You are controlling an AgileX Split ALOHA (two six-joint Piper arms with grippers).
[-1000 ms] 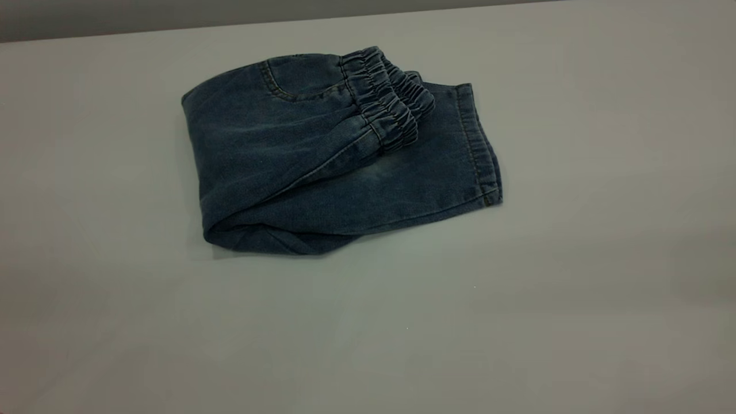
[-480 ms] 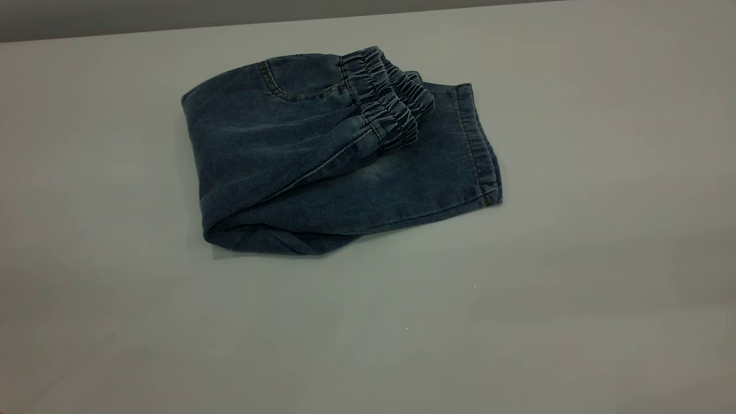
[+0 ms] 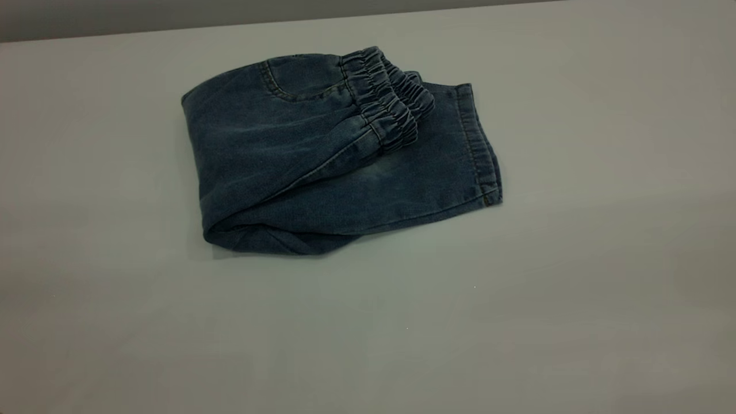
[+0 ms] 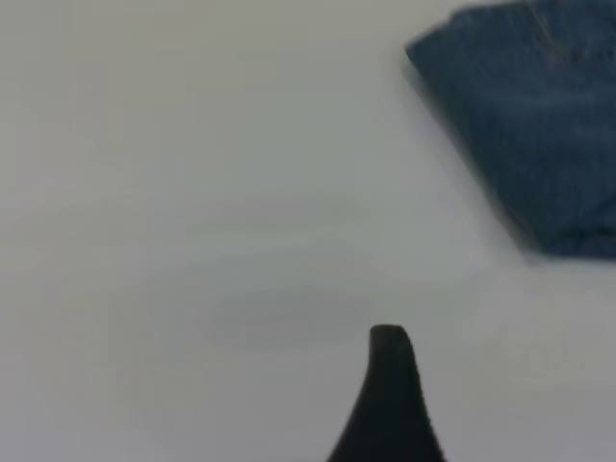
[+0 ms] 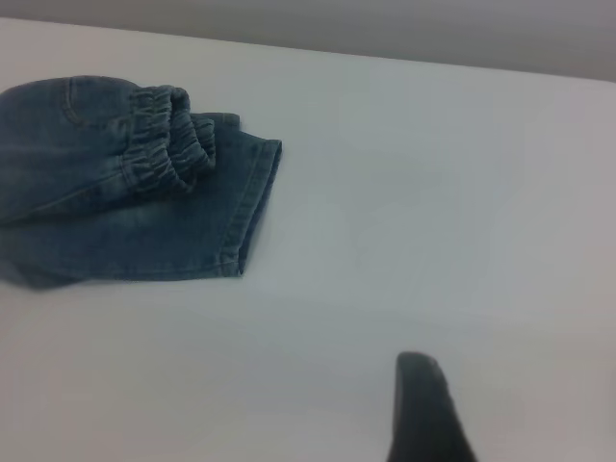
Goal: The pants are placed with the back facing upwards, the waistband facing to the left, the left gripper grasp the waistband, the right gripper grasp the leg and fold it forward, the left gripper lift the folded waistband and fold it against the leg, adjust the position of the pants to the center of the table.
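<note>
The pants [image 3: 276, 144] lie folded on the table [image 3: 575, 299], a little left of the middle and toward the far side. The gathered waistband [image 3: 385, 103] rests on top of the leg [image 3: 425, 178], whose stitched hem [image 3: 477, 149] points right. Neither gripper appears in the exterior view. In the left wrist view, one black tip of the left gripper [image 4: 390, 385] hovers over bare table, well away from the pants [image 4: 539, 125]. The right gripper [image 5: 423, 404] likewise shows a single black tip, apart from the pants [image 5: 87, 212] and the waistband [image 5: 168, 144]. Nothing is held.
The table's far edge [image 3: 368, 17] runs along the back, with a dark wall behind it. Bare table surface surrounds the pants on all sides, widest toward the near side and the right.
</note>
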